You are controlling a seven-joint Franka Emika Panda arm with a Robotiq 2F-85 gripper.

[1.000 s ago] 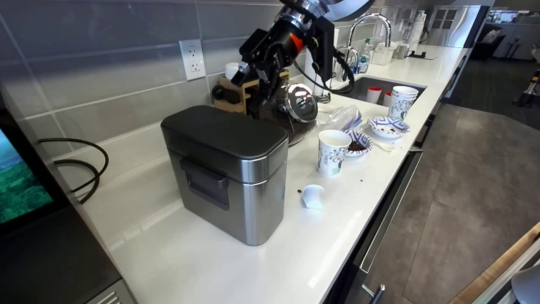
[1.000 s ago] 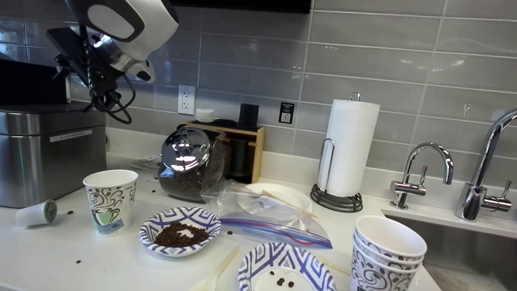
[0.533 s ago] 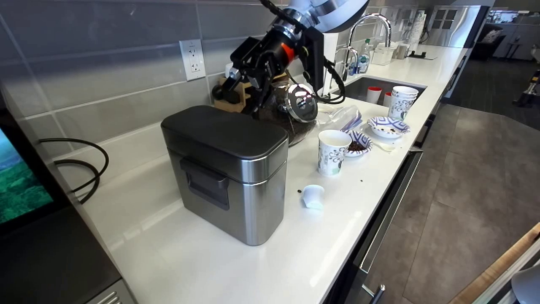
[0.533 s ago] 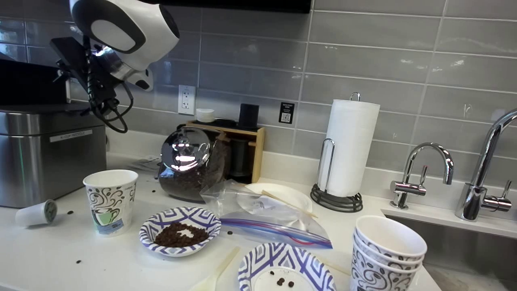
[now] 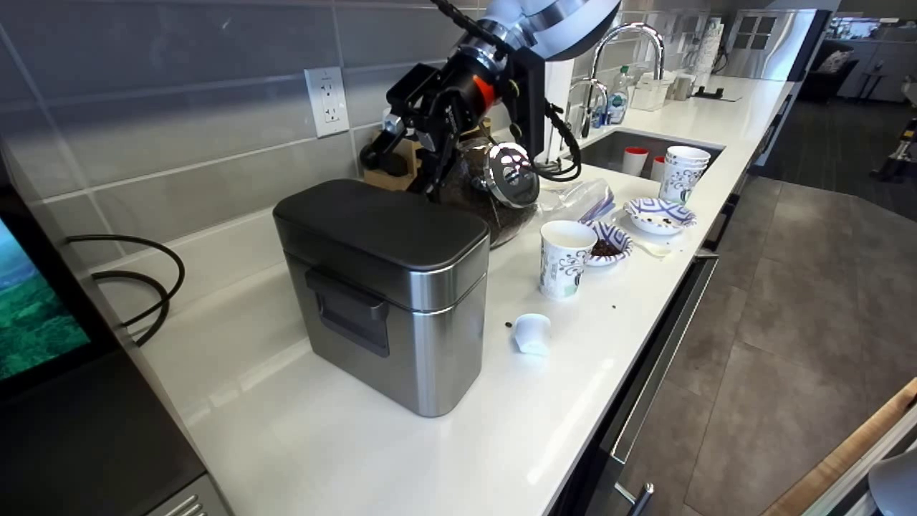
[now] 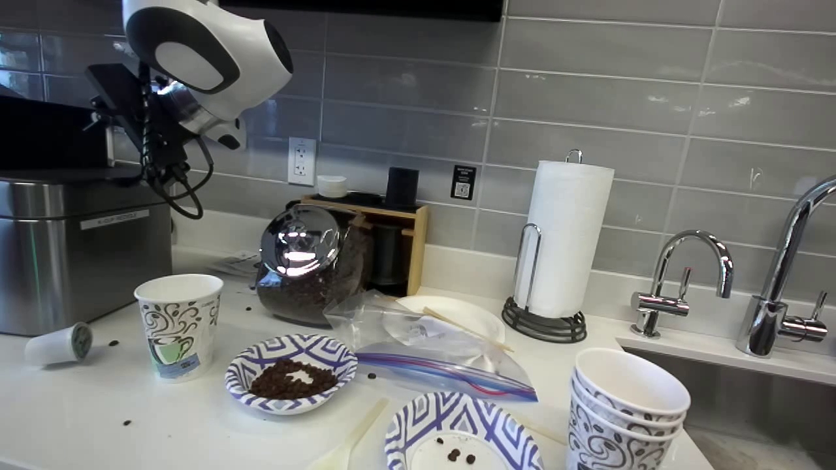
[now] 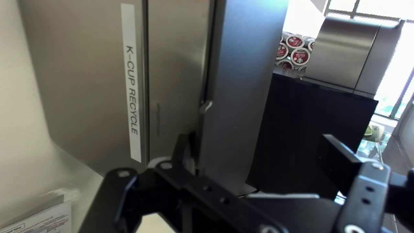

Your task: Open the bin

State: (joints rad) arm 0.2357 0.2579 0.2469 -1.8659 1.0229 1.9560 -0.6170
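The bin stands closed on the counter, its labelled long side facing your gripper, whose fingers are spread, one near the edge of the lid, so you probably lift upward from there.

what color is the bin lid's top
The lid's top is dark grey, clearest in an exterior view.

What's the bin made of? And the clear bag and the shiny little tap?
Bin: probably brushed steel; its grey sides have a soft, streaky shine. Its lid has a dark matte top, maybe plastic or painted metal.
Bag: thin plastic, most likely; it's see-through, wrinkled and glossy.
Tap: looks like polished chrome, because it reflects like a mirror; what's under the shine, I can't tell.
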